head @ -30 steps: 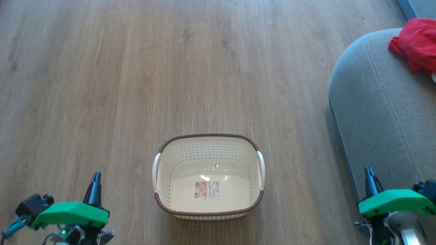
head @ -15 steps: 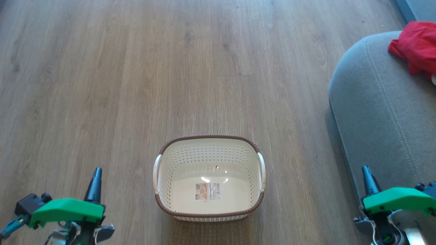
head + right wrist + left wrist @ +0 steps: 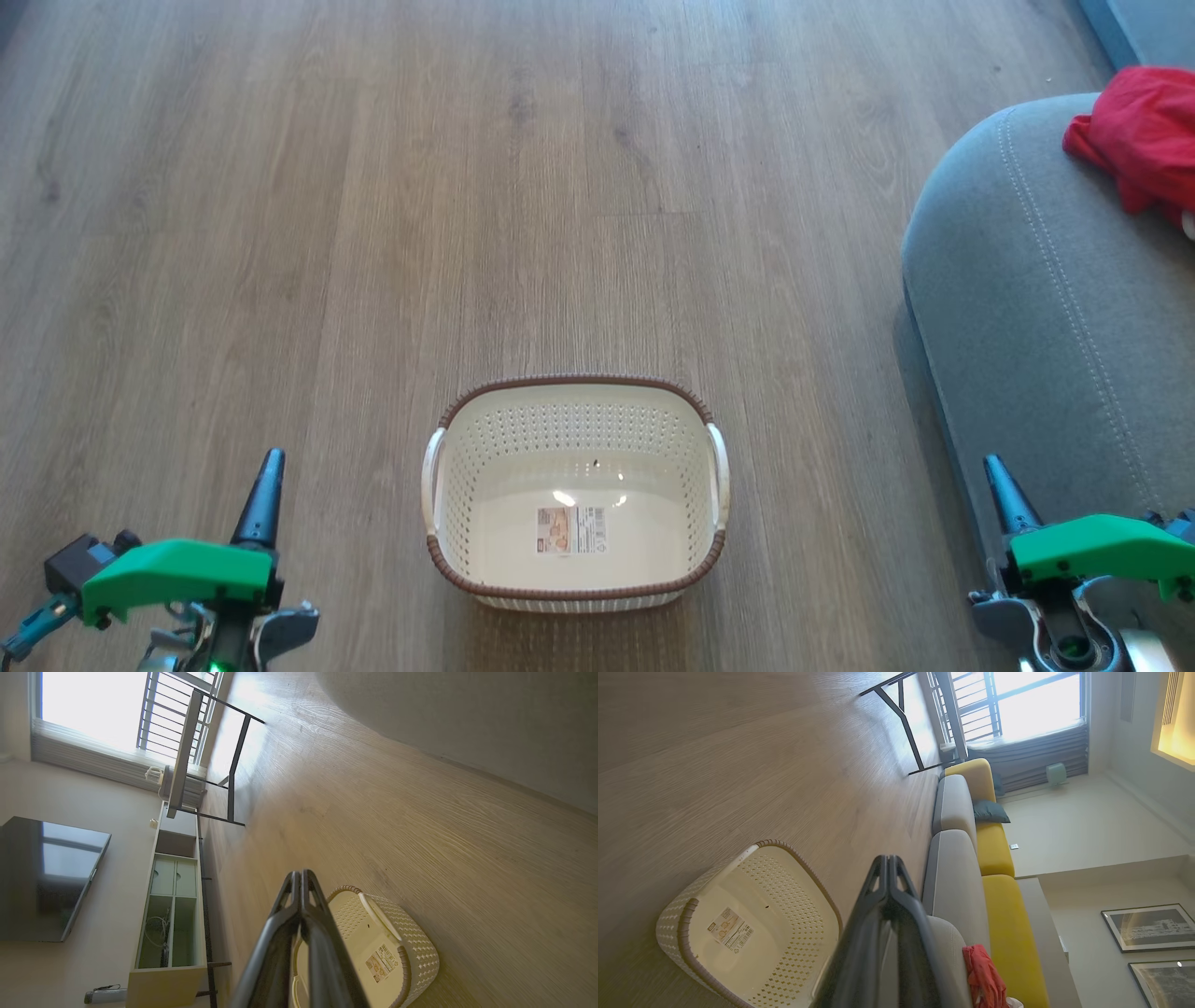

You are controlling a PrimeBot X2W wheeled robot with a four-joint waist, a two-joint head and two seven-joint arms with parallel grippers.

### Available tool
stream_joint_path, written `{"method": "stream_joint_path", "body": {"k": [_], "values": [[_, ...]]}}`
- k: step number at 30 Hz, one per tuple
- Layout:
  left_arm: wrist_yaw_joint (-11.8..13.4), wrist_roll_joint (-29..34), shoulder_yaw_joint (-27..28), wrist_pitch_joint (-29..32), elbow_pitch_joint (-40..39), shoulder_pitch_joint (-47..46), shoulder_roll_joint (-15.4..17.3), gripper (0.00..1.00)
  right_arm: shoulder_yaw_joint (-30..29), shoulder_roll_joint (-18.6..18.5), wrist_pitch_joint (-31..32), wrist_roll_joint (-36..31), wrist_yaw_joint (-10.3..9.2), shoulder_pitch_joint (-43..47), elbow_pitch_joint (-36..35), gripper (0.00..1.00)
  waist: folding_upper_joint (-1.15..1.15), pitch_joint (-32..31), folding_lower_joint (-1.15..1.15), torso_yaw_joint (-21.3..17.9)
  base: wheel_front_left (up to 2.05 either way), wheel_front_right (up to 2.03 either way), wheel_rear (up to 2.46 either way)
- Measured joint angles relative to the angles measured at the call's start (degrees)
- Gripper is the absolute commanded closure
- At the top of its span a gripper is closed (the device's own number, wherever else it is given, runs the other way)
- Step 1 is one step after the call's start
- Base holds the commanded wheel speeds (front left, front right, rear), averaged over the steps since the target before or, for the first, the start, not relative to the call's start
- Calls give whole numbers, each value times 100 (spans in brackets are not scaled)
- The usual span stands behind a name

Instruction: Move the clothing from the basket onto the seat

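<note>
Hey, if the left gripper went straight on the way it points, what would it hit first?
From the left gripper, the line looks free until wooden floor, past the basket, beside the grey seat; depth is unclear.

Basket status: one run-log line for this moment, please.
basket: empty | clothing: on seat | left gripper: shut | right gripper: shut

The basket is showing creamy white walls dotted with rows of small holes, its rim running brown in a woven-look pattern (the base label is carrying orange and a black barcode). The clothing is glowing bright red on the seat, which is wearing grey with pale double stitching. The floor is showing grey-brown wood grain. The left gripper and right gripper are wearing green covers behind dark fingers.
</note>
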Motion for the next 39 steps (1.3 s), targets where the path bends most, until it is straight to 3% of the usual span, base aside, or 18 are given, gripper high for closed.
{"method": "stream_joint_path", "body": {"k": [32, 39], "values": [[-107, -1712, 333, 505, -187, -122, -234, 100, -102, 29, 495, 2221, 0, -129, -83, 100, 0, -130, 0, 43, 0, 0, 0], [-107, -1752, 337, 505, -203, -140, -238, 100, -105, 30, 495, 2274, 0, -129, -91, 100, 0, -130, 0, 43, 0, 0, 0]]}}
